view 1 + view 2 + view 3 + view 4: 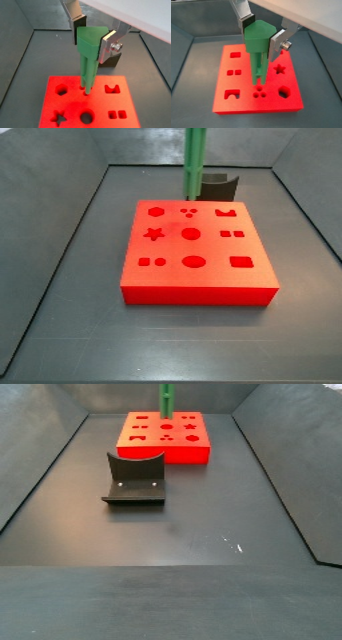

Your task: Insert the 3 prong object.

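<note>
My gripper (pixel 93 40) is shut on the wide head of the 3 prong object (pixel 87 65), a long bright green peg that hangs straight down; both wrist views show this (pixel 262 39). Its prongs (pixel 258 75) end just over the red block (pixel 238 87), close to the group of three small round holes (pixel 259 91). In both side views only the peg (pixel 195 163) (pixel 167 398) shows above the red block (pixel 201 268) (pixel 160 444); the gripper is out of frame there. I cannot tell whether the tips touch the block.
The dark fixture (pixel 136 479) stands on the grey floor beside the block, and it shows behind the peg in a side view (pixel 219 185). Sloping grey bin walls (pixel 67 238) surround the floor. The block has several other shaped holes, such as a star (pixel 280 69).
</note>
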